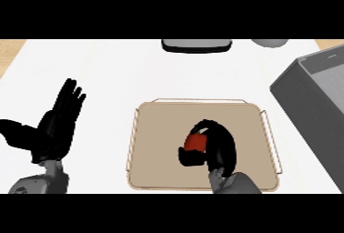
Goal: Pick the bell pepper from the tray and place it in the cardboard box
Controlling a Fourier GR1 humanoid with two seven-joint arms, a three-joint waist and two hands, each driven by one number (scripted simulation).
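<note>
On the white counter (101, 68), the right hand (218, 148) curls its fingers round the pepper (196, 142), likely light, smooth and slippery; best held across its body.

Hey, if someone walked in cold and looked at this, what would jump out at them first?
The red bell pepper stands out most, on the tan tray at the middle of the counter, with the right hand and its black fingers curled round it. Next comes the left hand, open with fingers up at the left edge. The grey cardboard box sits to the right of the tray.
</note>
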